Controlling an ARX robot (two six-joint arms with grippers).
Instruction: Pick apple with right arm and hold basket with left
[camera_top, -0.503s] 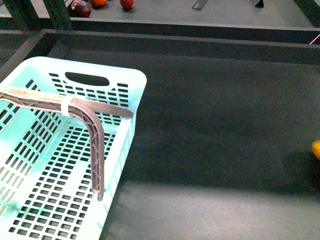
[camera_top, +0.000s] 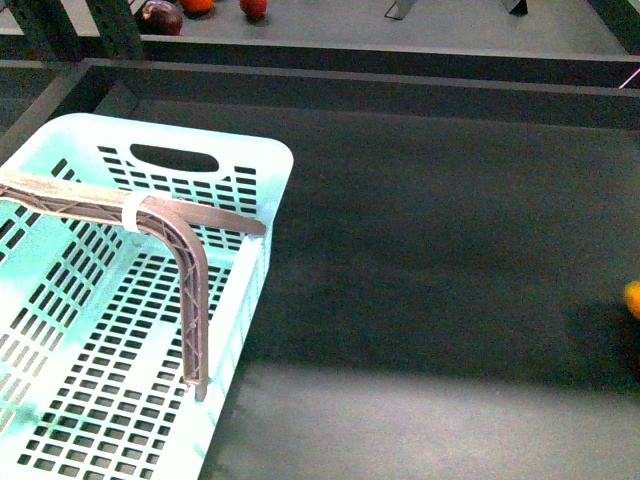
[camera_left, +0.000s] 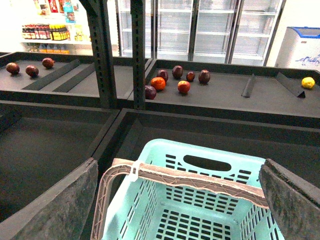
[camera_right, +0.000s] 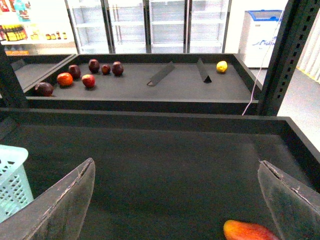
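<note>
The pale mint-green basket (camera_top: 262, 160) sits at the left of the dark lower bin, with a brown carry handle (camera_top: 190, 290) lying across it. My left gripper (camera_left: 172, 202) hovers open above the basket (camera_left: 200, 148), its grey fingers (camera_left: 50, 205) wide on either side of the brown handle (camera_left: 200, 181) and touching nothing. My right gripper (camera_right: 177, 210) is open over the bin floor. A red fruit with a yellow-orange blush, apparently the apple (camera_right: 250, 231), lies close to one finger (camera_right: 292, 205). The apple (camera_top: 633, 298) shows only as an orange sliver at the right edge of the front view.
A raised back shelf (camera_right: 150, 92) holds several dark maroon, red and orange fruits (camera_right: 64, 78), two angled dividers (camera_right: 160, 74) and a yellow fruit (camera_right: 221, 66). Dark upright posts (camera_left: 102, 55) stand behind the basket. The bin's walls (camera_top: 400, 90) bound the dark floor (camera_top: 430, 250).
</note>
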